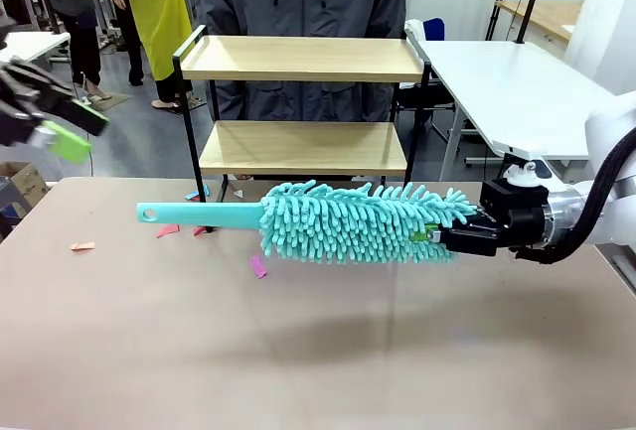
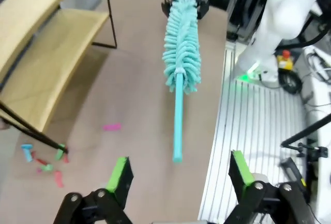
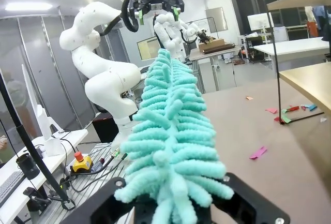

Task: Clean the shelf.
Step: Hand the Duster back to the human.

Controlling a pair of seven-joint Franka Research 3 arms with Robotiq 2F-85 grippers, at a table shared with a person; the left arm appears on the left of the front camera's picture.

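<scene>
Two grippers share the work in the front view. The right gripper (image 1: 452, 236) is pinched on the fluffy end of a teal duster (image 1: 358, 221), which hangs level over the brown table (image 1: 318, 351) with its flat handle pointing toward the robot's left. The left gripper (image 1: 55, 122) sits high at the left edge, jaws spread and empty. The shelf (image 1: 303, 102) stands at the table's far edge, just behind the duster: two pale, smooth wooden boards in a thin black wire frame. Paper scraps (image 1: 258, 267) lie near its feet. To sweep well, I judge the duster needs re-gripping by its rigid handle, since the soft head gives poor control.

From the left wrist view, the green pads (image 2: 120, 175) stand wide apart, with the handle's tip between and beyond them, not touching. The shelf (image 2: 57, 58) lies to the picture's left.

From the right wrist view, chenille noodles of the duster (image 3: 170, 146) bulge from the closed fingers; the shelf frame (image 3: 276, 58) rises on the right.
</scene>
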